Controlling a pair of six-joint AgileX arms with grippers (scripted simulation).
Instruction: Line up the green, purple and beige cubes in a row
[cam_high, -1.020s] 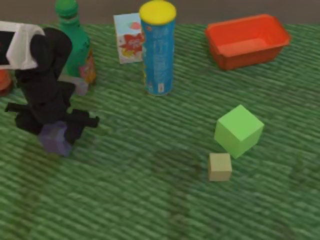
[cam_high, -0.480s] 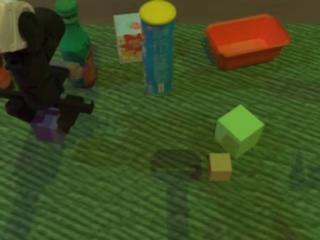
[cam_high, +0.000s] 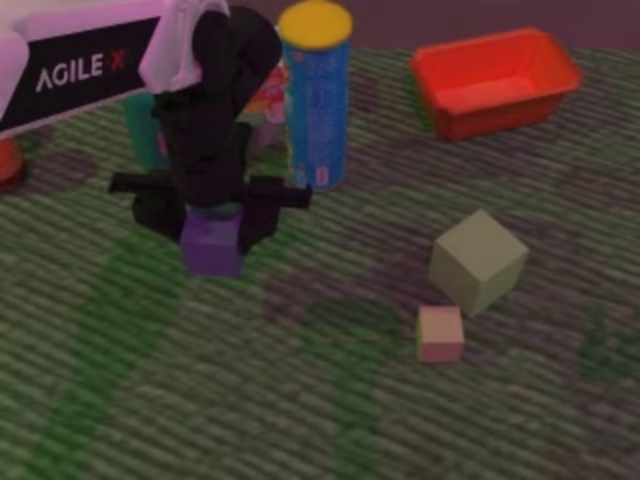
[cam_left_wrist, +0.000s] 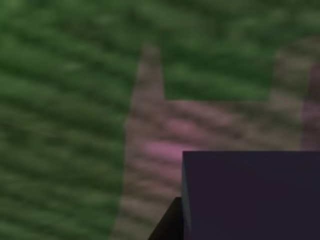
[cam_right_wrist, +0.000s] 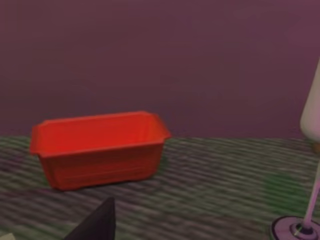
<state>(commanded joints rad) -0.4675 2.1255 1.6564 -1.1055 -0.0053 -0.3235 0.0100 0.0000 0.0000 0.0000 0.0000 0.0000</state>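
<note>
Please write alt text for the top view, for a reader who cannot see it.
The left tool grips the purple cube over the green mat's left half. At right, the beige cube sits just in front of the larger green cube; a blue canister and an orange-red tub stand behind.

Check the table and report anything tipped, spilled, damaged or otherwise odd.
Nothing stands out. The left gripper holds the purple cube; the green cube and beige cube sit flat beside each other, the blue can upright, the orange-red tub empty.
</note>
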